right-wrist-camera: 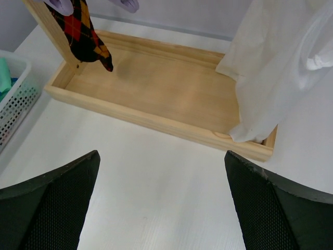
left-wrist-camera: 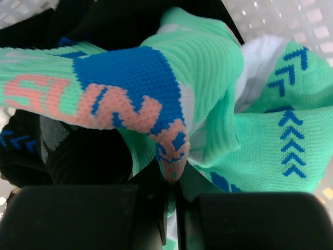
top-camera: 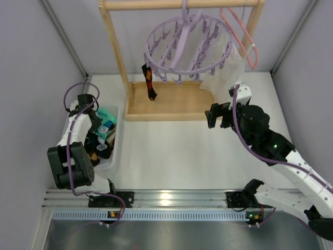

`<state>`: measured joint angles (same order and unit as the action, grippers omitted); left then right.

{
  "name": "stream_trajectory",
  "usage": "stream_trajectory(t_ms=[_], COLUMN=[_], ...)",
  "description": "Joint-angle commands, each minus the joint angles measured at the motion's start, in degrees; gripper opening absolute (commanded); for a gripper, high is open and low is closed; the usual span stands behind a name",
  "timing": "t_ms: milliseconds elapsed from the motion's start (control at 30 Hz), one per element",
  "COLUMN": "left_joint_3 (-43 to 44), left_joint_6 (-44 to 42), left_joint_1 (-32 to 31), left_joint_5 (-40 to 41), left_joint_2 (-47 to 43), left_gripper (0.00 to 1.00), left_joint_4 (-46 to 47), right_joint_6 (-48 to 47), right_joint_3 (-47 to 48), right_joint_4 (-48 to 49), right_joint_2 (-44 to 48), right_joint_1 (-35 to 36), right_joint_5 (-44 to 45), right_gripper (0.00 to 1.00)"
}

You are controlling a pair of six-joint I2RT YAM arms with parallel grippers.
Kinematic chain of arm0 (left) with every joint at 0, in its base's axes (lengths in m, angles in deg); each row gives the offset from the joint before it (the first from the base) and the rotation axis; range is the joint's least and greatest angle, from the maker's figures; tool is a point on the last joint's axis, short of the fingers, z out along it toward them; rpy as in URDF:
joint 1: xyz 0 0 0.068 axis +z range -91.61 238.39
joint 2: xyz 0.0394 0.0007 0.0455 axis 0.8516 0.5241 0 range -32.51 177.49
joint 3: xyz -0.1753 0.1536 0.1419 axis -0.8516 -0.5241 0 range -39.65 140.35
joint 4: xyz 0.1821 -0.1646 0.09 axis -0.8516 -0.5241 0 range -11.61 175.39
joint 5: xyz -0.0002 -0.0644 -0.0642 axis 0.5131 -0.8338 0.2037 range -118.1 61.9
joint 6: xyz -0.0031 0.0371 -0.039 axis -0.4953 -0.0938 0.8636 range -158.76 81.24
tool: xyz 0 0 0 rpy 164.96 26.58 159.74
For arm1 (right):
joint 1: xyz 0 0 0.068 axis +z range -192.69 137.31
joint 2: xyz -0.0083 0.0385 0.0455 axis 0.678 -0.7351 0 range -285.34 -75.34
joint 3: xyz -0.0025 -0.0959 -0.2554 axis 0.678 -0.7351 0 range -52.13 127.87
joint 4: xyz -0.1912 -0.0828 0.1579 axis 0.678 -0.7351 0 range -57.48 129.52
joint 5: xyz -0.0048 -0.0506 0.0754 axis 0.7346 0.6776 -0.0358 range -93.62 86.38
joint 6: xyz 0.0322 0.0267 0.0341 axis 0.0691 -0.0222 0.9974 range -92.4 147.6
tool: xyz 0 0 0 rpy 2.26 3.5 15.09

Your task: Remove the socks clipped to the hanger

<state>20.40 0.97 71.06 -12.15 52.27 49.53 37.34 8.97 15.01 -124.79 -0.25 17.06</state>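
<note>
Top view: hanger [top-camera: 179,52] is showing lavender throughout. The argyle sock [top-camera: 150,86] is wearing black crossed with red, orange and yellow diamonds. Left wrist view: mint-green sock [left-wrist-camera: 208,62] is carrying a solid blue block, salmon-pink letters, a column of blue chevrons and a white patch. The black socks [left-wrist-camera: 15,161] are showing small blue chevrons. The coat hanger [top-camera: 244,41] is reading pink, cloth bag [top-camera: 226,67] translucent white, rack [top-camera: 115,52] pale natural wood. Basket [top-camera: 115,148] and table [top-camera: 171,156] are both looking white.

Your right gripper [right-wrist-camera: 161,159] gapes wide above the table [right-wrist-camera: 156,203]. Ahead, an argyle sock [right-wrist-camera: 83,31] hangs over the left end of the wooden tray [right-wrist-camera: 156,78]; a white cloth bag [right-wrist-camera: 276,67] drapes onto its right end
</note>
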Motion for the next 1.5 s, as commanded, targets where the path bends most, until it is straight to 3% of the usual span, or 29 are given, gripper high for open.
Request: stream_trajectory(t_ms=[0, 167, 267, 400, 433, 467, 533, 767, 833, 933, 1000, 1167, 1467], left_joint_3=[-1.34, -0.64, 0.94, 4.28, 4.81, 5.59, 6.04, 5.51, 5.6, 4.03, 2.19, -10.65, -14.17], left_joint_6=[5.8, 4.75, 2.38, -1.75, -3.06, -3.77, -5.61, -8.08, -10.53, -14.22, -16.25, -16.35, -20.39], left_joint_1=[0.43, 0.43, 0.43, 0.43, 0.26, 0.17, -0.45, -1.5, -5.79, -18.69, -26.94, -28.57, -27.79], left_joint_5=[6.64, 6.03, 5.42, 1.39, 0.67, -0.03, -2.05, -15.66, -21.46, -20.09, -21.46, -26.76, -31.76], left_joint_2=[-1.45, -2.49, -5.48, -11.89, -12.87, -13.83, -17.16, -27.63, -27.91, -26.94, -24.76, -19.66, -1.29], left_gripper=[0.1, 0.19, 0.34, 0.63, 0.78, 0.86, 0.98, 0.99, 0.98, 0.99, 0.99, 0.99, 0.98], left_joint_4=[3.16, 3.07, 2.81, 2.81, 2.81, 2.81, 2.81, 3.86, 7.44, 13.07, 21.5, 54.69, 77.33], right_joint_6=[0.81, 0.63, 0.9, 1.51, 1.86, 2.04, 2.56, 3.36, 4.15, 5.29, 6.17, 6.08, 5.91], right_joint_3=[-1.07, -1.25, -0.9, -0.46, -0.46, -0.54, -0.81, -4.58, -5.99, -8.27, -9.85, -10.92, -13.11], right_joint_4=[4.38, 4.12, 3.86, 3.86, 3.86, 3.86, 4.47, 10.97, 13.78, 17.47, 18.88, 17.14, 18.27], right_joint_2=[1.99, 2.08, 2.17, 1.64, 1.55, 1.46, 1.2, 0.41, -0.12, 0.06, 0.67, 3.65, 7.61], right_joint_1=[-0.95, -0.95, -0.86, -0.95, -0.95, -0.95, -1.04, -0.95, -1.04, -1.04, -1.04, -1.04, -1.04], right_joint_5=[-1.35, -1.18, -1.18, -1.44, -1.44, -1.61, -1.79, -7.76, -8.9, -12.33, -14.27, -17.34, -28.15], right_gripper=[1.0, 1.0, 0.99, 1.0, 1.0, 1.0, 1.0, 0.99, 1.0, 0.99, 0.99, 0.99, 0.99])
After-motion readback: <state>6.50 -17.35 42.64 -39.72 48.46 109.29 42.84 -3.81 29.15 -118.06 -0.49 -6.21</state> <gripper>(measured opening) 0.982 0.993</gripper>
